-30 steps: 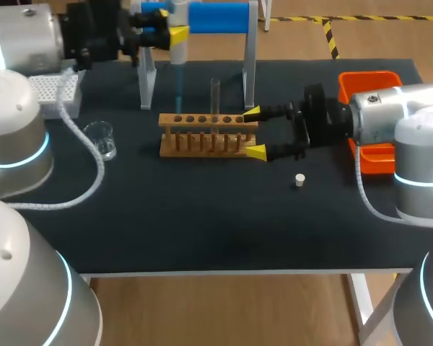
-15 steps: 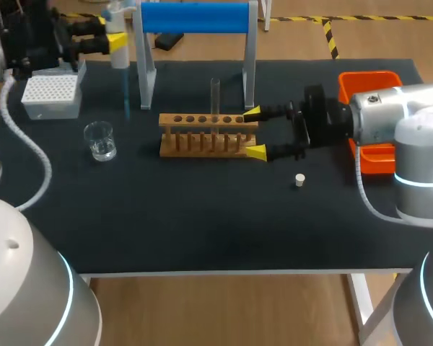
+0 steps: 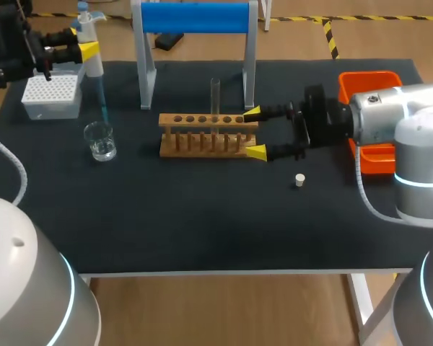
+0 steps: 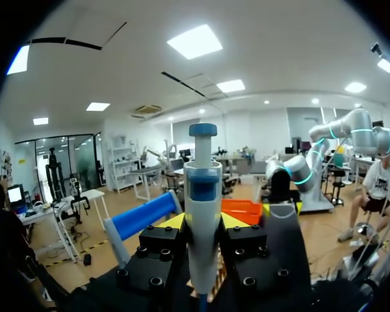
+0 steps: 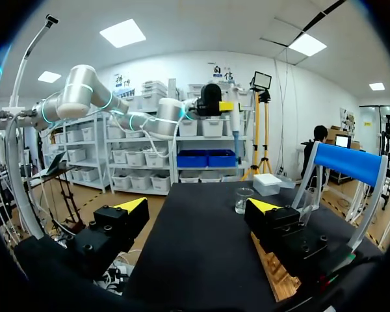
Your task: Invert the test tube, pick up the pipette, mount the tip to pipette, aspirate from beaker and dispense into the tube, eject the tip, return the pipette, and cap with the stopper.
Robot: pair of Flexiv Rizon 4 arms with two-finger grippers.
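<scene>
My left gripper [image 3: 86, 50] at the back left is shut on the white and blue pipette [image 3: 92, 54], held upright. Its thin tip [image 3: 102, 108] points down just above the clear beaker [image 3: 101, 140]. In the left wrist view the pipette [image 4: 203, 208] stands between the fingers [image 4: 174, 222]. A glass test tube [image 3: 215, 95] stands upright in the wooden rack [image 3: 202, 134]. My right gripper [image 3: 254, 132] is open, one finger on each side of the rack's right end. The small white stopper [image 3: 299, 180] lies on the mat, in front of that gripper. The beaker [image 5: 244, 200] shows ahead of my right gripper [image 5: 197, 207].
A white tip box [image 3: 52, 96] sits at the back left, behind the beaker. The blue-topped pipette stand [image 3: 195, 18] rises behind the rack. An orange bin [image 3: 372, 85] is at the back right, beside my right arm. The black mat [image 3: 202, 216] covers the table.
My left arm has carried the pipette leftward from the stand to above the beaker. The right arm has not moved.
</scene>
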